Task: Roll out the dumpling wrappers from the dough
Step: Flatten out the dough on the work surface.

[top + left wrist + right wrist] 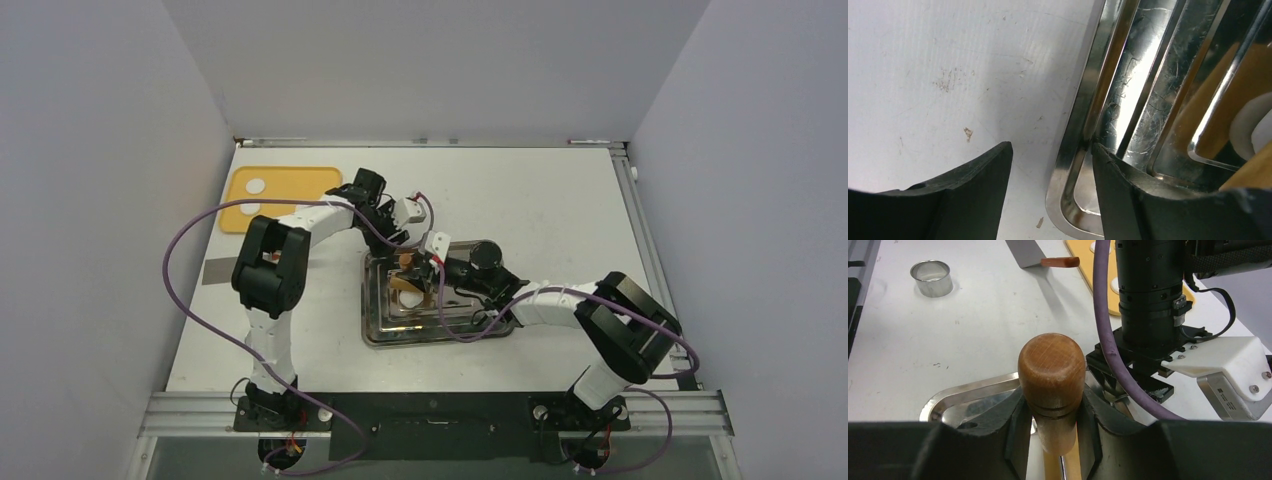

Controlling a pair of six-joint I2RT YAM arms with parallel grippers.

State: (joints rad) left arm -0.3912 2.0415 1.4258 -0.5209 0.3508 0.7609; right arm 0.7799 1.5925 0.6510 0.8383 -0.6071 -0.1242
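My left end effector (1050, 150) stands open astride the far-left rim of the metal tray (1083, 100), one finger on the desk (948, 75) side and one inside, clamping nothing. My right end effector (1050, 405) is clenched on the handle of the wooden rolling pin (1051, 365), held over the tray. The dough (1248, 125) lies in the tray by the pin. A white round (256, 186) sits on the yellow board (290, 185), far left. My worry is that, with the tray unheld, a push of the pin could slide it across the desk or knock my nearby left fingers. The soft dough may also stick and lift.
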